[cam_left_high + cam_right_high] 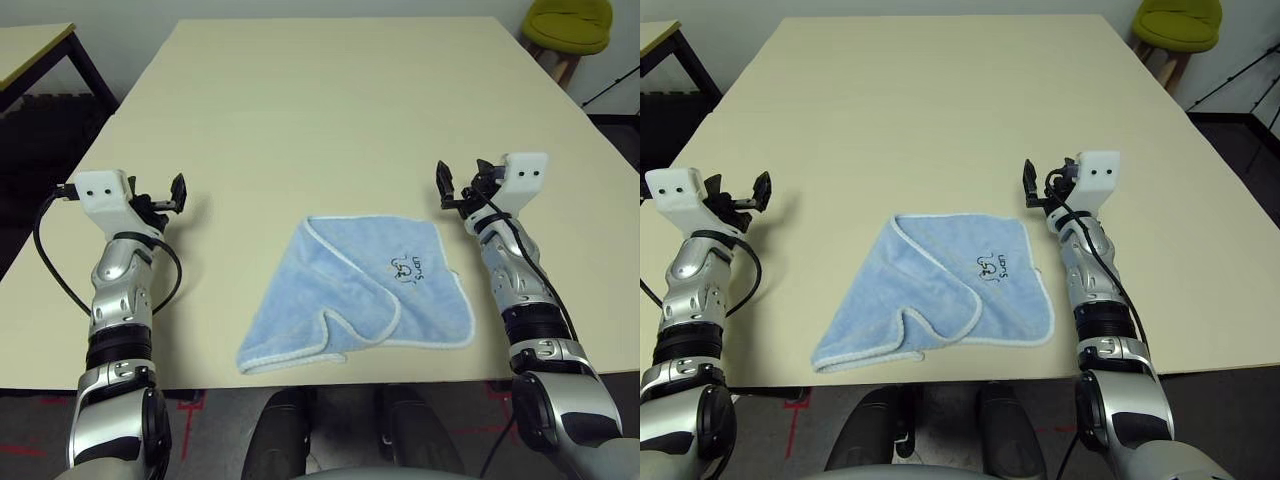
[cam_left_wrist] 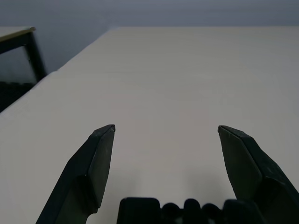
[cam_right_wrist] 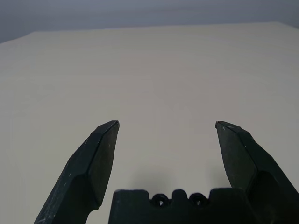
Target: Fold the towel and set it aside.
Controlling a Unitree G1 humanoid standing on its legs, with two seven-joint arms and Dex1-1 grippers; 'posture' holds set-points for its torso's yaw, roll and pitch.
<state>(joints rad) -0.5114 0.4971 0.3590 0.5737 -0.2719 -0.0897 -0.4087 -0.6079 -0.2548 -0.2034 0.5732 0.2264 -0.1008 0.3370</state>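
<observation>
**Towel lies half-folded between two idle grippers**

Towel count is one: a small light-blue terry cloth towel (image 1: 365, 290) with white stitched edging, lying on the near part of the pale cream table (image 1: 350, 110), close to the near edge and between the two arms. It is partly doubled over, with a flap folded across its left half and one corner reaching toward the near left. A small dark embroidered mark (image 1: 408, 268) faces up on its right portion.

Grippers number two, each with two black fingers. The left gripper (image 2: 166, 133) hovers over bare tabletop to the left of the towel, well apart from it, its fingers spread wide with nothing between them. The right gripper (image 3: 167, 125) sits just beyond the towel's far right corner, apart from the cloth, likewise spread wide and holding nothing.

The head views show the towel, both silver forearms, one yellow-green stool (image 1: 568, 24) past the far right corner, and one dark-framed second table (image 1: 40, 55) at far left. The wrist views instead show the finger gaps plainly, over bare table surface; the left wrist view also catches the second table's edge (image 2: 18, 37).
</observation>
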